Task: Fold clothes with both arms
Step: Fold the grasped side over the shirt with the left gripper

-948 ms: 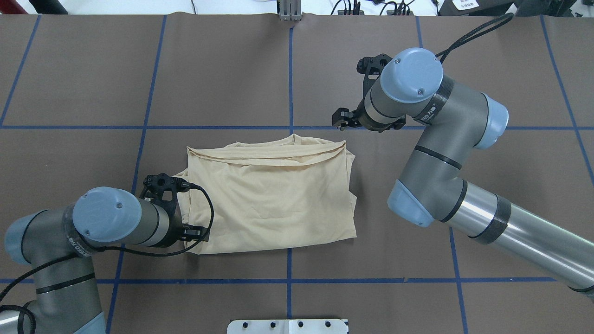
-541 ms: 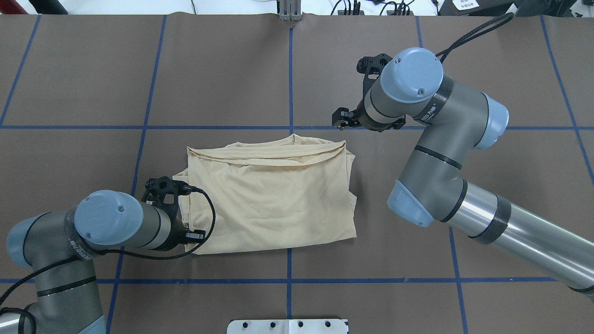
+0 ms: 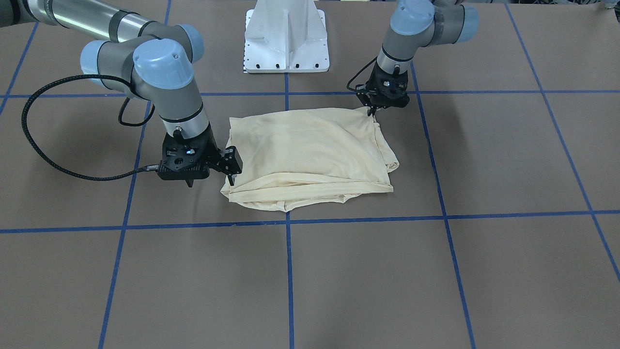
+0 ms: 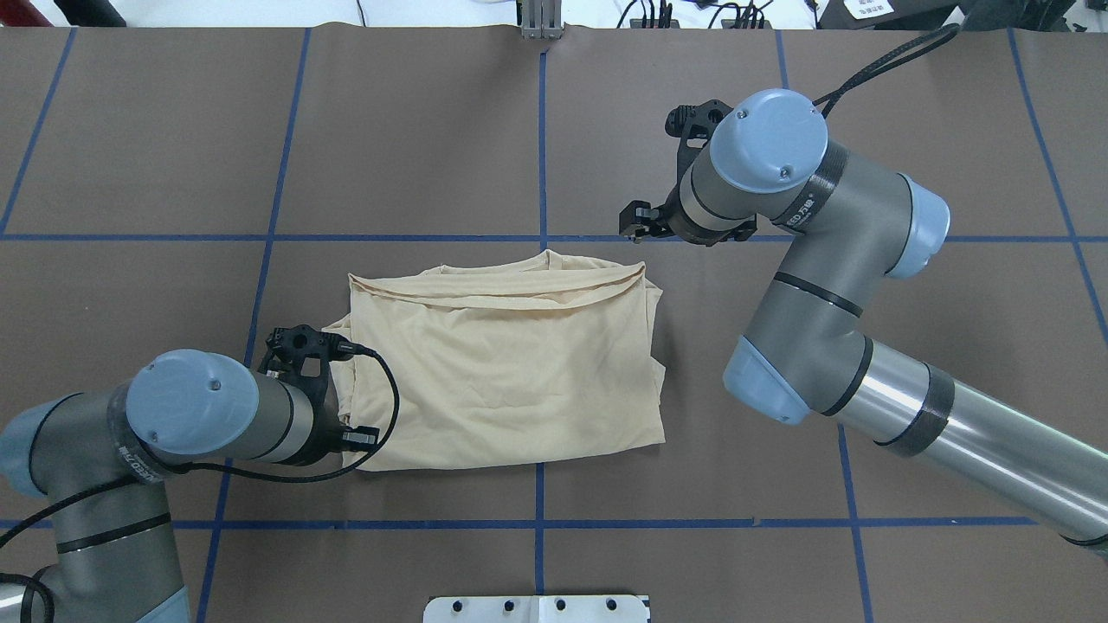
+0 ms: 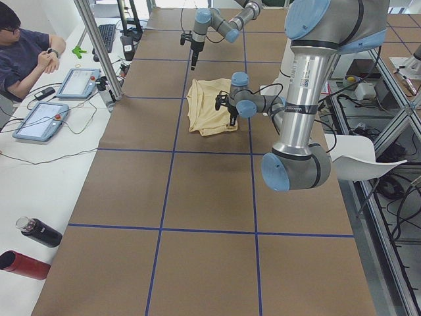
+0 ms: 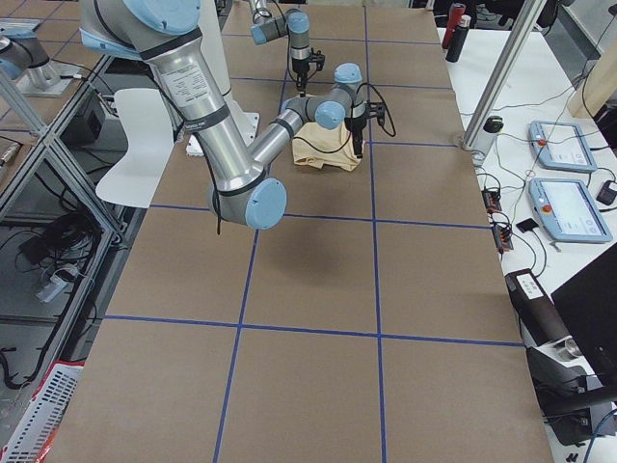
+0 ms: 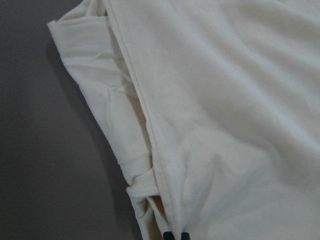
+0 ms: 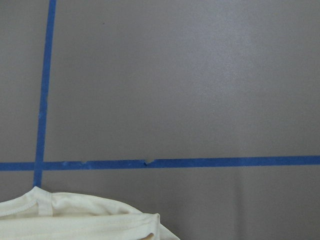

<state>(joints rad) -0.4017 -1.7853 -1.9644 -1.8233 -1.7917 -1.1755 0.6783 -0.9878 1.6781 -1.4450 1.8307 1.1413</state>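
The clothes are one cream-yellow shirt [image 4: 502, 372] folded into a rectangle at the table's middle, also visible at shirt [image 3: 310, 150]. My left gripper [image 3: 372, 113] points down at the shirt's near-left corner. In the left wrist view its dark fingertips [image 7: 175, 236] sit together on the hem, where the fabric bunches, so it is shut on the shirt. My right gripper [image 3: 210, 183] hangs just beside the far-right corner [image 8: 150, 222]. Its fingers look spread and hold nothing. None of them show in the right wrist view.
Blue tape lines [image 4: 543, 130] grid the brown table cover. The white pedestal base [image 3: 286, 43] stands at the robot's edge. A person [image 5: 23, 52] sits at a side table with tablets [image 5: 39, 122] and bottles [image 5: 33, 234].
My left gripper has closed on the shirt. The right arm has not moved.
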